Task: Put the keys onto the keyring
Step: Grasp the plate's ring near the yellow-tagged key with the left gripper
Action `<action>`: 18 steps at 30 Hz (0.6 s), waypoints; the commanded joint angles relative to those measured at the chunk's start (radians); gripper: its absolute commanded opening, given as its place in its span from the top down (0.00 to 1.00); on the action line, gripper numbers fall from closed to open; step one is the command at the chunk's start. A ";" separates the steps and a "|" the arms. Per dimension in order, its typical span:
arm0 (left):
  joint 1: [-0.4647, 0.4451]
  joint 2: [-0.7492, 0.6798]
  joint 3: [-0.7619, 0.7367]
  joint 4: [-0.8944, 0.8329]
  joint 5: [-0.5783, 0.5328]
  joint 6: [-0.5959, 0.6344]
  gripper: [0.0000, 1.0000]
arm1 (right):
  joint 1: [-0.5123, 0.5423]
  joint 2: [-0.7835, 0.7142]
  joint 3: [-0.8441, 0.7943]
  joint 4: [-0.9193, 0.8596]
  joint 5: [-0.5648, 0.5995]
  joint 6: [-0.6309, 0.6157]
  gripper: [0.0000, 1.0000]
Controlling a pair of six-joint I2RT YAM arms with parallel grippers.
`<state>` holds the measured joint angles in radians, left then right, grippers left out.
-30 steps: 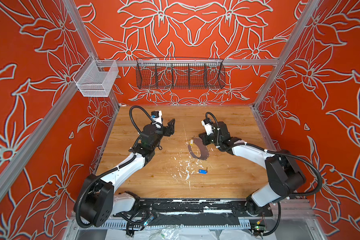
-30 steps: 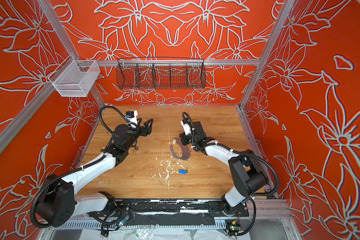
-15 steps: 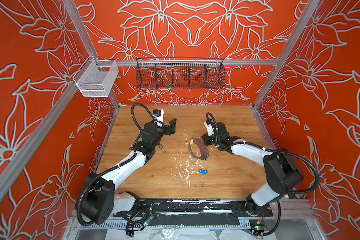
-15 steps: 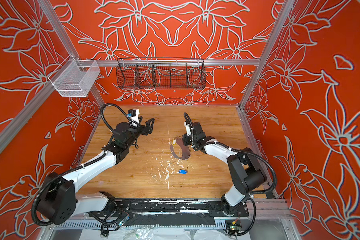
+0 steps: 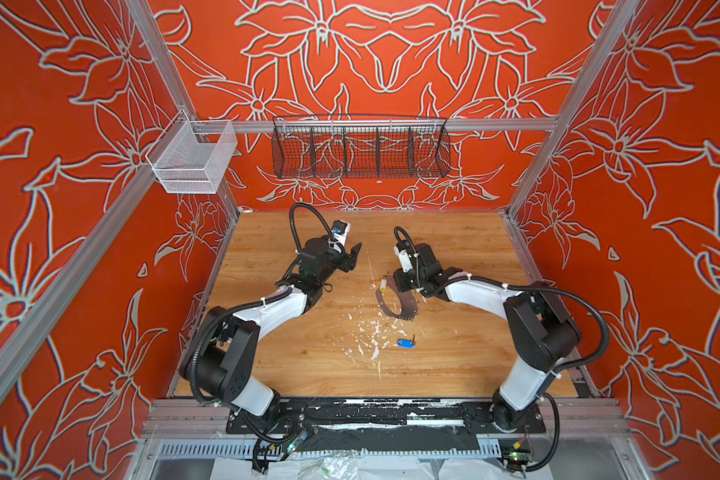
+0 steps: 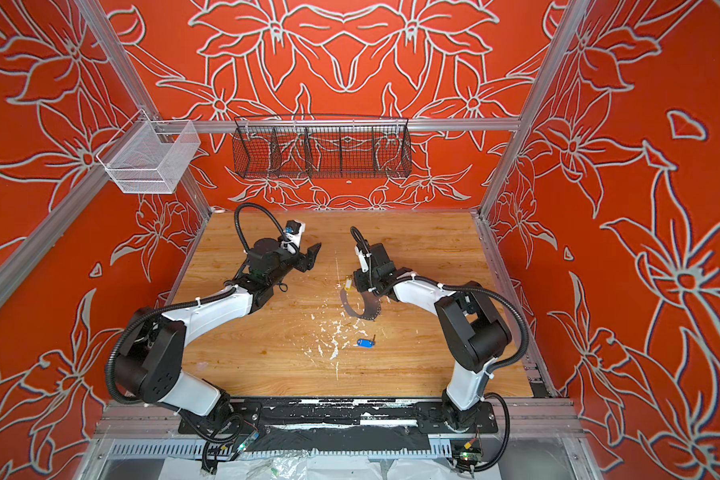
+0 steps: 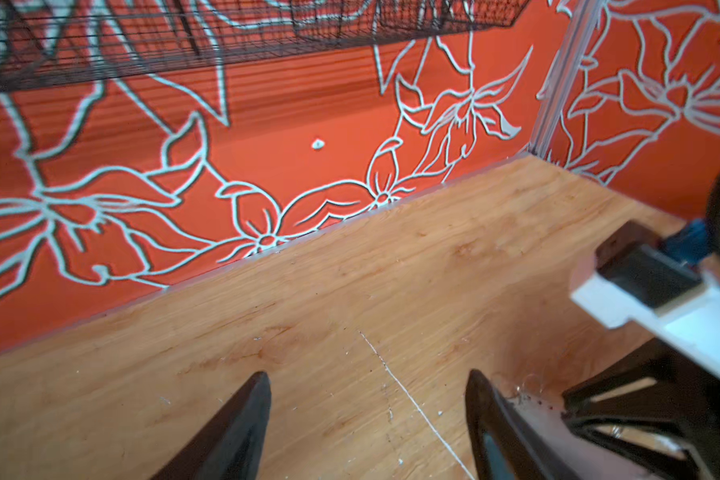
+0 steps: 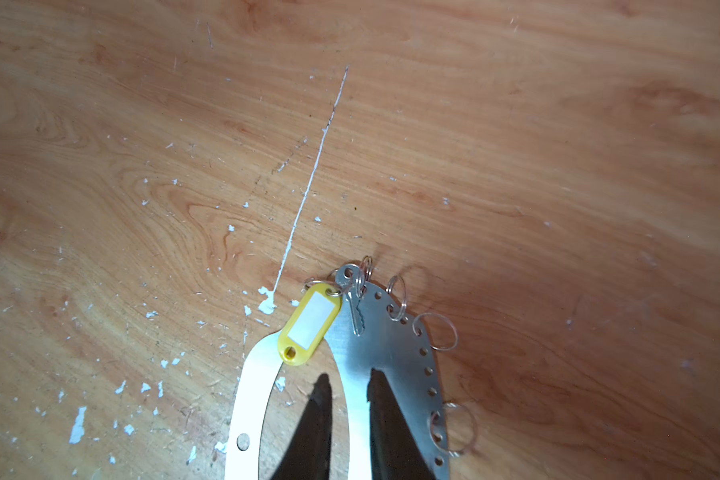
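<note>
Over the last second the left gripper [image 5: 352,257] has slid a little right, toward the upper middle of both top views. The right gripper [image 8: 348,374] has barely shifted, and the keyring [image 5: 396,302] and blue-tagged key [image 5: 404,342] lie where they did.

The left gripper's jaws stand wide apart with nothing between them, clear of the table [image 5: 454,249]. It looks like a waiting pose, kept out of the way until it is needed.

The right gripper sits at centre frame with its fingers [image 8: 387,419] close together. One is over the keyring's central hole and the other over its band, with a strip of band in the gap. I cannot tell whether they pinch the plate or only straddle it. Either way the placement reads as steadying the plate, so that its edge loops [image 8: 437,330] stay reachable.

At the lower middle of the right wrist view, the yellow-tagged key [image 8: 310,324] lies on the keyring's far end. Its split ring seems hooked through an edge hole, though the overlap there is too tangled to be sure. The blue-tagged key lies loose on the table below the keyring and well apart from it, near the white flecks. By my judgement, that key is the half of the job still open.
</note>
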<state>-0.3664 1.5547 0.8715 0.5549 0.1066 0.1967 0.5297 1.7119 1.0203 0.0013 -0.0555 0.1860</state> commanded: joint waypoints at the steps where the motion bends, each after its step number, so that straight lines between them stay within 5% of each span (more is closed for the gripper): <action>1: 0.003 0.010 0.061 -0.014 0.195 0.256 0.27 | -0.012 -0.112 -0.047 0.022 0.106 -0.060 0.78; 4: -0.015 0.037 0.160 -0.188 0.360 0.460 0.29 | -0.044 -0.205 -0.130 0.062 0.141 -0.078 0.76; 10: -0.131 0.130 0.324 -0.636 0.369 0.914 0.32 | -0.151 -0.372 -0.346 0.219 0.104 -0.046 0.72; 18: -0.158 0.329 0.662 -1.038 0.304 1.060 0.34 | -0.264 -0.415 -0.561 0.479 0.023 0.027 0.64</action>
<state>-0.5339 1.8286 1.3968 -0.2382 0.4305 1.1496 0.2928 1.2968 0.4744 0.3489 0.0086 0.1730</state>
